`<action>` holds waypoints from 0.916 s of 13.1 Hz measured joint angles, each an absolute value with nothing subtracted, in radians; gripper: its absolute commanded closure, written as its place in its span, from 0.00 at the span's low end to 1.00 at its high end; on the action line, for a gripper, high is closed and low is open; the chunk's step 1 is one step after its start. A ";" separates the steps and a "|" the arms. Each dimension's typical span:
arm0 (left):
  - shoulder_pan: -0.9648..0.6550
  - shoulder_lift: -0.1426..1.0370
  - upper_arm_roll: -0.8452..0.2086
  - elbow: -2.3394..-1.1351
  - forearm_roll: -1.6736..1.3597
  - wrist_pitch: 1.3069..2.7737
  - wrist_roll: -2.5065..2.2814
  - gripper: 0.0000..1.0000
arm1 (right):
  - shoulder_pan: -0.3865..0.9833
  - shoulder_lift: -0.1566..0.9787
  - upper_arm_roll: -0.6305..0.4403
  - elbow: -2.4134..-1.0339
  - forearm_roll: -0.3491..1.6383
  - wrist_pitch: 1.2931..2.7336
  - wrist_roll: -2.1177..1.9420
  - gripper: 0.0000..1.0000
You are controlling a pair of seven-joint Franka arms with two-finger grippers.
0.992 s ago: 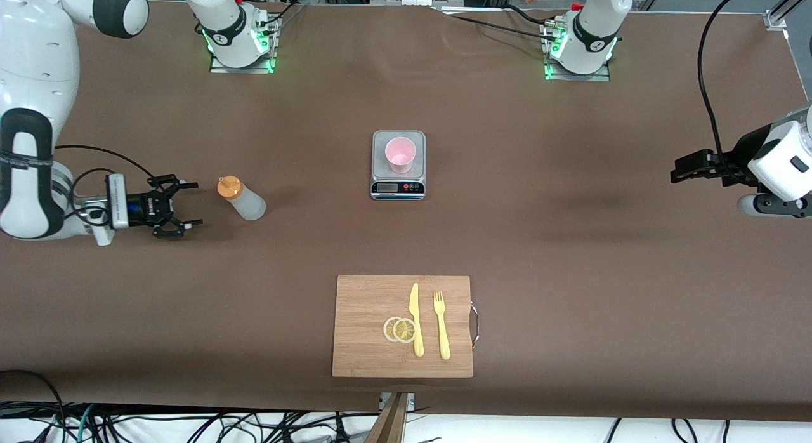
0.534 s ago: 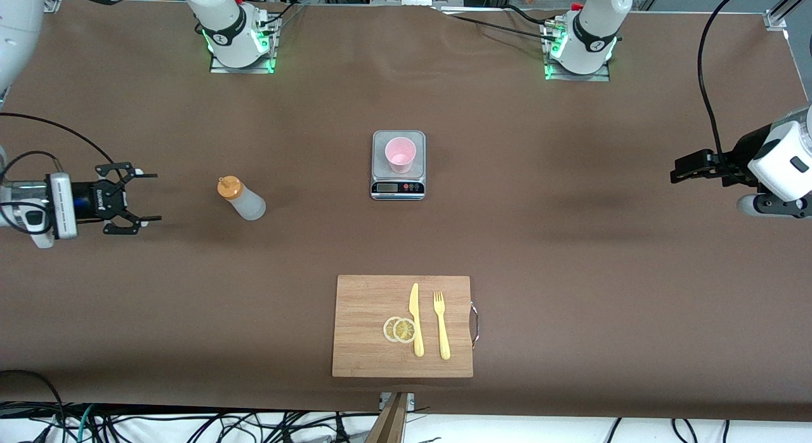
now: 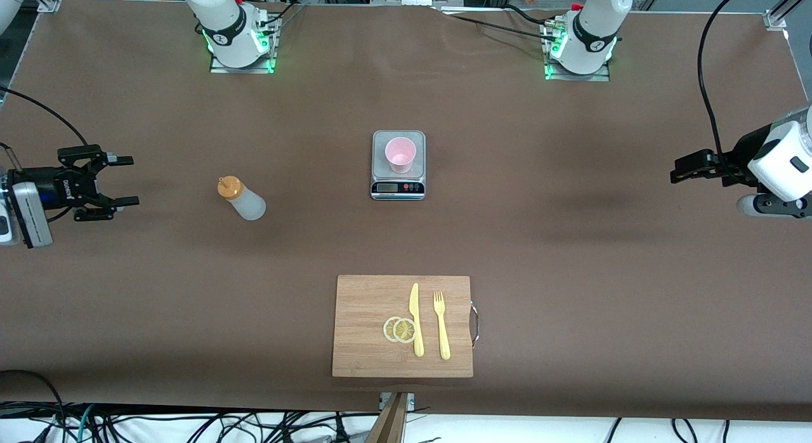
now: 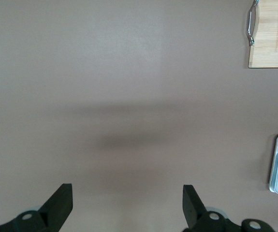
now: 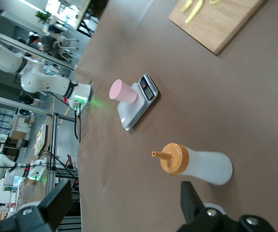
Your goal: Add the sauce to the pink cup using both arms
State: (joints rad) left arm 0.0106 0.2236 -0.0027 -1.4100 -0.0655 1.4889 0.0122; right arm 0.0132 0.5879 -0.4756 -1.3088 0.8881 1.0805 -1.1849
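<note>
The right hand (image 3: 124, 180), fingers apart, hovers at the frame's middle-left edge, bare counter (image 3: 571, 252) between it and the upright sauce bottle (image 3: 242, 198). The pink cup (image 3: 400, 154) stands on the scale (image 3: 398, 186) at centre. The left hand (image 3: 677, 170), fingers apart, waits at the middle-right edge.

Hardly any lettering can be read. At the left edge of the front view, the right gripper (image 3: 119, 180) carries small white print on its black body — too small to make out. The scale (image 3: 398, 165) at centre shows a display strip — no digits legible.
</note>
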 measured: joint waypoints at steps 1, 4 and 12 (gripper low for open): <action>0.011 0.224 -0.003 -1.410 -0.066 1.489 0.012 0.00 | 0.025 0.568 -0.475 -1.281 0.838 1.080 -1.115 0.00; 0.011 0.224 -0.003 -1.410 -0.065 1.489 0.012 0.00 | 0.057 0.471 -0.431 -1.263 0.621 1.126 -0.882 0.00; 0.011 0.225 -0.003 -1.409 -0.066 1.489 0.012 0.00 | 0.067 0.081 -0.154 -1.614 0.030 1.445 -0.379 0.00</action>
State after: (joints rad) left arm 0.0106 0.2247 -0.0027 -1.4093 -0.0655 1.4890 0.0122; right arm 0.0672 0.0813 -0.1542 -1.6144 0.0301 1.4448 -0.3786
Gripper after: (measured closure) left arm 0.000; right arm 0.000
